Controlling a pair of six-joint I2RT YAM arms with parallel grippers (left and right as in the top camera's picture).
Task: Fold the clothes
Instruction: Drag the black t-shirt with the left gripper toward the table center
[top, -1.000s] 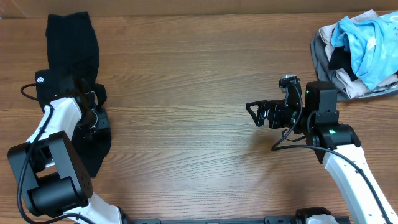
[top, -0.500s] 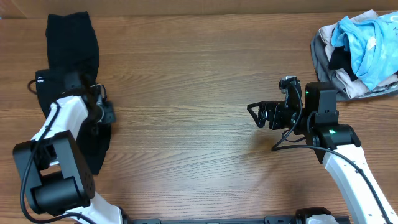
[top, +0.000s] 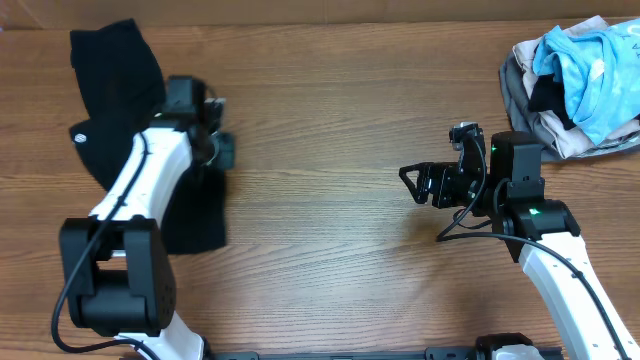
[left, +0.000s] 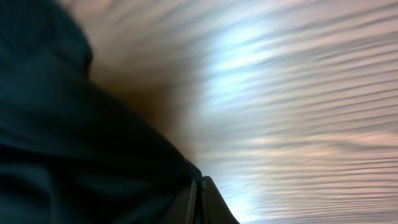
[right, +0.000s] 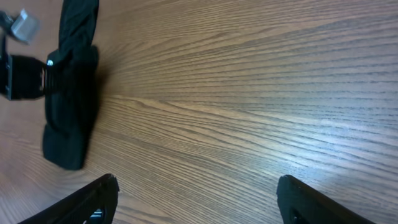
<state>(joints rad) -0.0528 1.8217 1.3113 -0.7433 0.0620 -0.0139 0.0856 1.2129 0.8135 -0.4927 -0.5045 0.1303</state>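
The black garment (top: 120, 90) lay on the tabletop (top: 330, 270) at about 9 to 10 o'clock. It ran as a long strip from the far edge back toward the robot, with its small white logo (top: 78, 135) on the outer side. The left hand (left: 199, 198) was over the strip's inner edge with its fingers pressed together. In the smeared left wrist view dark cloth ran right up to the tips, so it was probably pinching that edge to draw it toward 3 o'clock, into clear working space or over for a first fold.

The right hand (top: 408, 185) was well away at about 4 o'clock, pointing toward 9 o'clock. Its fingers were spread wide with nothing between them, likely waiting until the cloth came within reach.

The pile of light-blue, grey and beige clothes (top: 575, 80) sat at 2 o'clock, out of the way.
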